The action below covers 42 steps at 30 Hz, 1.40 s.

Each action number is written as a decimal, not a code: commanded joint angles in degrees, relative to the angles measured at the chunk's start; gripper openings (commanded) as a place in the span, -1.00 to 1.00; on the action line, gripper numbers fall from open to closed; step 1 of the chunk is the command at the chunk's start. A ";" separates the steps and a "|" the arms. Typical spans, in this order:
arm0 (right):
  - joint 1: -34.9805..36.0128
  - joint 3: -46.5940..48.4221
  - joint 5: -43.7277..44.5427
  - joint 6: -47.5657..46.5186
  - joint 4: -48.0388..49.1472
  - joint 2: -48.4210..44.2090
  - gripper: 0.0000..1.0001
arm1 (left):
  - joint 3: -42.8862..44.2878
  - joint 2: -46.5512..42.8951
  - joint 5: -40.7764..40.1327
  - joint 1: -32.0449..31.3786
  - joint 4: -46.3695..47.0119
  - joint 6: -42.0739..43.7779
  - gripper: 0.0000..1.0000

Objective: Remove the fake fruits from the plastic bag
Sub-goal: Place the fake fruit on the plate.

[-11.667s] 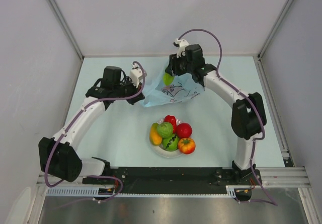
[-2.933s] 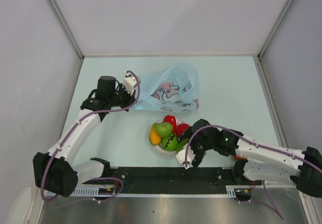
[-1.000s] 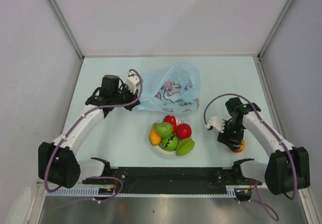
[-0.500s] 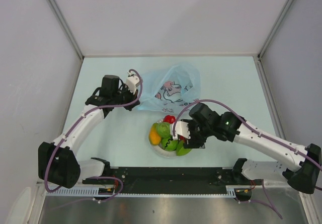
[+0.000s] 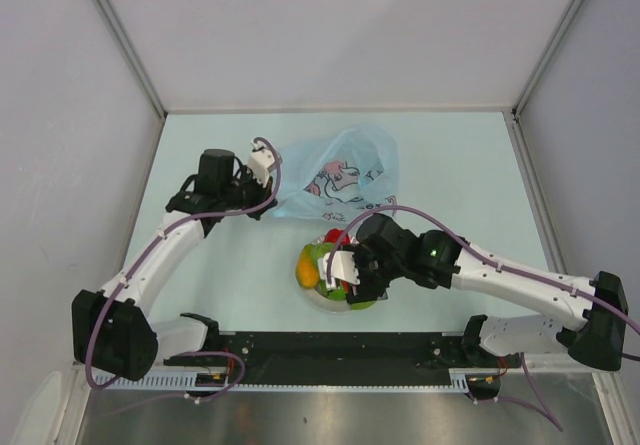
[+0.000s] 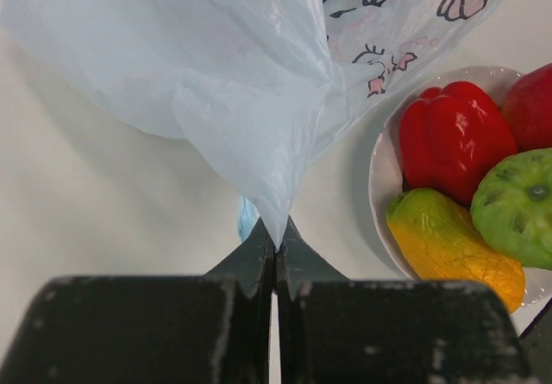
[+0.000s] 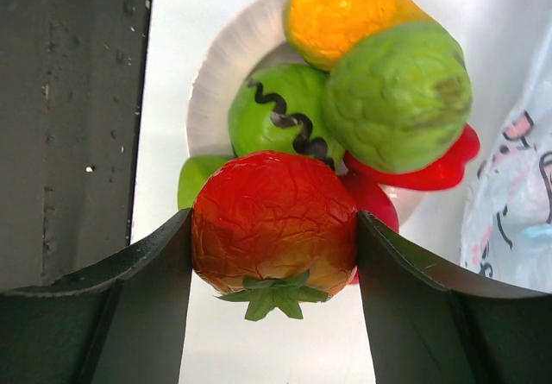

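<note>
The light-blue plastic bag (image 5: 338,173) lies at the back middle of the table, its printed side up. My left gripper (image 5: 265,203) is shut on a gathered corner of the plastic bag (image 6: 241,82), with the jaws pinched tight (image 6: 276,236). My right gripper (image 5: 350,277) hangs over the white plate (image 5: 322,303). It is shut on a red-orange fake tomato (image 7: 274,224), held between both fingers (image 7: 274,254) above the plate's near side. I cannot see whether any fruit is inside the bag.
The plate (image 7: 224,65) holds an orange-yellow fruit (image 7: 345,13), a lumpy green fruit (image 7: 397,95), a green one with a black squiggle (image 7: 276,112), a red pepper (image 6: 444,134) and a green mango (image 7: 197,181). The black base rail (image 5: 330,350) runs just in front.
My right gripper took the tomato from the table's right side and carried it left to over the plate. My left gripper has kept its hold on the bag.
</note>
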 commanded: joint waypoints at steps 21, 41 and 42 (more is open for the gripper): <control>1.62 0.49 1.94 0.98 3.86 2.83 0.56 | -1.46 -3.60 0.04 0.45 0.47 0.77 -0.99; 1.70 -1.97 2.38 1.07 4.82 3.27 0.74 | -2.42 -4.12 0.39 0.54 0.82 0.69 -0.99; 1.62 -2.06 2.38 1.16 5.09 3.18 0.75 | -2.42 -4.12 0.39 0.54 0.82 0.69 -0.99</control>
